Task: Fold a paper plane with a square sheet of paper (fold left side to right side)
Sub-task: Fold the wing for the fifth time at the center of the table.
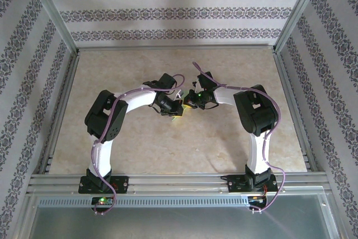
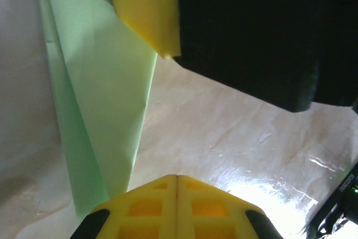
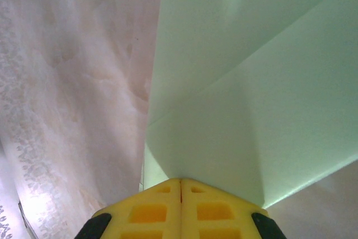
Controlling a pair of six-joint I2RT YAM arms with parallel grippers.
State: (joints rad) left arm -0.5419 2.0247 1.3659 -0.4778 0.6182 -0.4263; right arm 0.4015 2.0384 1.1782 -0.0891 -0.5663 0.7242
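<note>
The light green sheet of paper (image 2: 106,99) lies on the table, folded into a narrow strip of overlapping flaps with slanted creases. In the top view both arms meet over it at mid-table and cover most of it. My left gripper (image 2: 177,176) (image 1: 173,111) is shut, its yellow tips just right of the paper's edge with nothing between them. My right gripper (image 3: 180,179) (image 1: 188,104) is shut too, its tips set against the paper (image 3: 251,82), which spreads ahead of it with a diagonal crease. The right gripper's yellow finger (image 2: 146,9) rests on the paper's upper part.
The beige marbled table (image 1: 168,155) is ringed by an aluminium frame (image 1: 179,180) and patterned curtain walls (image 1: 179,9). The arm bases sit at the near edge. Bare tabletop lies all round the two grippers.
</note>
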